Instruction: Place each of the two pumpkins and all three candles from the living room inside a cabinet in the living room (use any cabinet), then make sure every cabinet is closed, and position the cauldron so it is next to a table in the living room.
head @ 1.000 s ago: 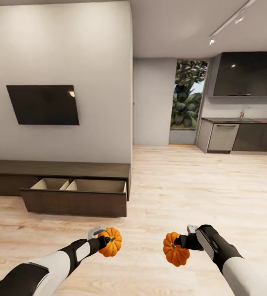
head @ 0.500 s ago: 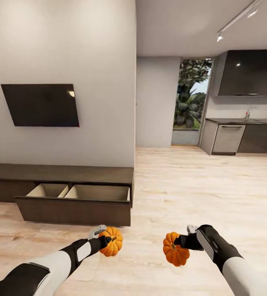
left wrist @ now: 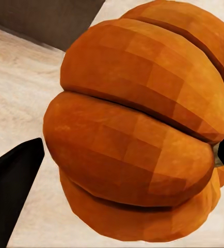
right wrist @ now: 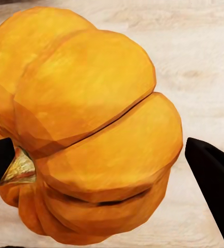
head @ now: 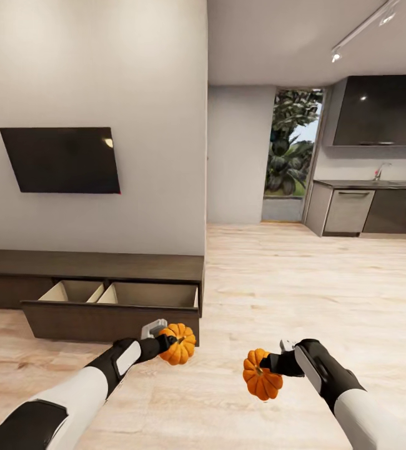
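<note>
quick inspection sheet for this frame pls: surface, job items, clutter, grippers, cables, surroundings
Surface: light wood floor, bare where visible.
Job's things: two pumpkins, one in each gripper, left pumpkin, right pumpkin; cabinet against the wall with its drawer pulled open, two compartments that look empty.
Clutter: nothing seen.
Grippers: left gripper shut on its pumpkin, near the drawer front; right gripper shut on its pumpkin, over the floor.
Cables: nothing seen.
Surroundings: wall TV, kitchen counter, window with foliage.
</note>
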Tool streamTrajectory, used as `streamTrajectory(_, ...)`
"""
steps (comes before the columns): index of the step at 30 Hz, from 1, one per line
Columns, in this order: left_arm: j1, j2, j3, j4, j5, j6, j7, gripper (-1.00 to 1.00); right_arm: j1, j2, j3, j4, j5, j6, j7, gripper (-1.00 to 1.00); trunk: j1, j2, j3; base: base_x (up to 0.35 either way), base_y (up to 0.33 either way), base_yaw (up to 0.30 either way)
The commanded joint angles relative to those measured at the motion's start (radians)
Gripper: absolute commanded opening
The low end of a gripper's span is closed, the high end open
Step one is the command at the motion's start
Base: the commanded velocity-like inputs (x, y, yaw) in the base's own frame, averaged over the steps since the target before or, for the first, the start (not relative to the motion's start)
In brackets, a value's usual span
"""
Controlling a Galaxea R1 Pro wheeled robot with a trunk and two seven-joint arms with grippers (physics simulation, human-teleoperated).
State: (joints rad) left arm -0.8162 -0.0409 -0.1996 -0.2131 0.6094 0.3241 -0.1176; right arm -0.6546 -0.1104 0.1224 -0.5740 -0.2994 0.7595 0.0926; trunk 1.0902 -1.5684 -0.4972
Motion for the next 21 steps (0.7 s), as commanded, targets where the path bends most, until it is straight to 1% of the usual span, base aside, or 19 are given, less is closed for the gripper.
streamTrajectory(1,0.000,0.001,-0.006,-0.016,-0.003,0.012,-0.001,-1.00,0.000,0.000,0.005,-0.008,0.002,0.004,0.003,-1.00,0.000,-0.001,-0.001,0.000,0.000,0.000)
streamTrajectory(2,0.000,0.003,-0.002,-0.058,-0.004,0.032,-0.001,-1.00,0.000,0.001,0.004,-0.038,0.002,0.005,0.002,-1.00,0.000,-0.001,-0.001,0.000,0.000,0.000)
streamTrajectory(3,0.000,0.004,-0.001,-0.078,-0.004,0.044,0.001,-1.00,0.000,0.002,0.004,-0.057,0.003,0.007,0.002,-1.00,0.000,-0.001,-0.001,0.000,0.000,0.000)
streamTrajectory(4,0.000,0.006,0.001,-0.104,-0.005,0.084,0.006,-1.00,-0.001,0.003,0.002,-0.084,0.003,0.010,0.001,-1.00,0.000,-0.001,-0.001,0.000,0.000,0.000)
streamTrajectory(6,-0.001,0.012,0.003,-0.110,-0.005,0.105,0.007,-1.00,-0.002,0.003,0.002,-0.092,0.003,0.017,0.001,-1.00,0.000,-0.001,-0.001,0.000,0.000,0.000)
streamTrajectory(11,-0.003,0.014,0.003,-0.113,-0.006,0.115,0.019,-1.00,-0.002,0.003,0.002,-0.101,0.003,0.031,0.001,-1.00,0.000,-0.001,-0.001,0.000,0.000,0.000)
streamTrajectory(17,-0.003,0.016,0.002,-0.108,-0.009,0.119,0.028,-1.00,-0.002,0.003,0.004,-0.145,0.003,0.035,0.000,-1.00,0.000,-0.001,-0.001,0.000,0.000,0.000)
streamTrajectory(21,-0.003,0.016,0.002,-0.106,-0.009,0.146,0.045,-1.00,-0.002,0.003,0.006,-0.160,0.004,0.036,-0.001,-1.00,0.000,-0.001,-0.001,0.000,0.000,0.000)
